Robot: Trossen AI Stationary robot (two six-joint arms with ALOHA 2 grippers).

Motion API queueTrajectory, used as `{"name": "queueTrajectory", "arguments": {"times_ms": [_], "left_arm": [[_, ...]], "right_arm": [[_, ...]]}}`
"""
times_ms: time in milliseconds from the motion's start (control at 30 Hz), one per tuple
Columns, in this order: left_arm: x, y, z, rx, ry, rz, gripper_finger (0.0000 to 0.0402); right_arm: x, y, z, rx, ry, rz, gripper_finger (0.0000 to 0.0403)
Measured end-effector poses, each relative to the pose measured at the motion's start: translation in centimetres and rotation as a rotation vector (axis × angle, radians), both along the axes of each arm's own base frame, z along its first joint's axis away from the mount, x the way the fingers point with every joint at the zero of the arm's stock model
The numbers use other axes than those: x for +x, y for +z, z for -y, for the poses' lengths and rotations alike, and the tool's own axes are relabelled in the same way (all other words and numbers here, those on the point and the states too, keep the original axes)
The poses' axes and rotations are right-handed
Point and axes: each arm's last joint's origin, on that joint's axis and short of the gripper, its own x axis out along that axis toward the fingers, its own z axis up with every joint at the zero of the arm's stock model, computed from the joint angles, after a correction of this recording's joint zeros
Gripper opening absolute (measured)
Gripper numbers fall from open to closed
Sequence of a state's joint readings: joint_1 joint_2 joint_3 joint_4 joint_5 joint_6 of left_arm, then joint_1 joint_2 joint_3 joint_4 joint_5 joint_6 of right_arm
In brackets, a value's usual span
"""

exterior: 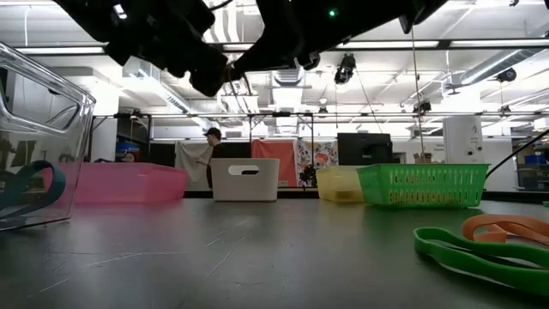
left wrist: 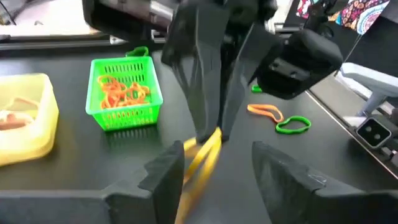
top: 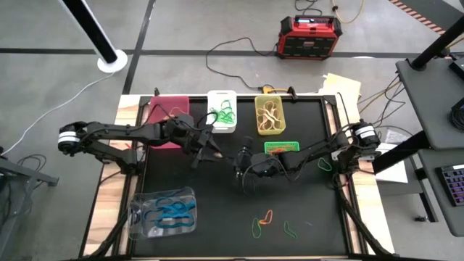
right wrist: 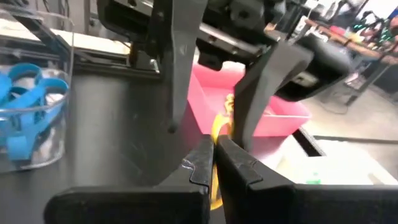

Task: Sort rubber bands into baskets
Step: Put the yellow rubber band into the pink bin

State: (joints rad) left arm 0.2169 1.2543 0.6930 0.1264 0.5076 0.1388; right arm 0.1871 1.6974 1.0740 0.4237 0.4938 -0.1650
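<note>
Desk [top: 217,196] top: matt black, faintly scuffed; bare wood edges. Green mesh basket [left wrist: 124,93]: glossy perforated plastic. Clear basket [top: 163,212]: transparent plastic. Pink basket [exterior: 129,183]: translucent plastic. Fingers [left wrist: 286,180]: matt dark plastic. Rubber bands [exterior: 480,249]: smooth rubber.

A workshop with a grey floor and a lit ceiling

The black table [top: 217,210] stands on a grey concrete floor [top: 43,87] crossed by dark tape lines. Beyond the table's far edge sits a red-black box [top: 307,36] with cables trailing from it; off the far left corner is a white round stand base [top: 112,61]. To its right stands a dark desk [top: 435,109] with a keyboard [top: 453,185]. Behind the table, long ceiling lights [exterior: 480,43] run overhead, and a person [exterior: 212,142] stands by a colourful hanging cloth [exterior: 313,159].
</note>
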Motion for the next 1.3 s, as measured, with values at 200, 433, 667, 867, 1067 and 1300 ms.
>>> {"name": "queueTrajectory", "arguments": {"times_ms": [200,433,667,867,1067,1300], "left_arm": [[-0.1,-0.6,0.0,0.003,0.01,-0.053,0.0114],[-0.1,-0.6,-0.1,0.043,0.029,-0.044,0.0009],[-0.2,-0.6,-0.2,0.038,0.068,-0.068,0.0002],[-0.6,0.3,-0.7,0.096,0.24,-0.166,0.0001],[-2.3,2.8,-2.5,0.395,0.743,-0.493,0.0],[-6.4,4.0,-6.4,0.531,1.15,-0.813,0.0]], "right_arm": [[-0.3,0.7,0.0,-0.028,0.004,0.009,0.0009],[-0.4,0.5,0.0,-0.023,0.0,-0.017,0.0009],[-0.4,0.5,0.4,0.034,-0.029,-0.009,0.0035],[-0.4,0.7,1.5,0.097,-0.099,0.023,0.01],[-0.6,0.6,2.3,0.103,-0.266,0.04,0.0151],[-0.9,-0.1,2.4,0.126,-0.289,-0.016,0.0172]]}}
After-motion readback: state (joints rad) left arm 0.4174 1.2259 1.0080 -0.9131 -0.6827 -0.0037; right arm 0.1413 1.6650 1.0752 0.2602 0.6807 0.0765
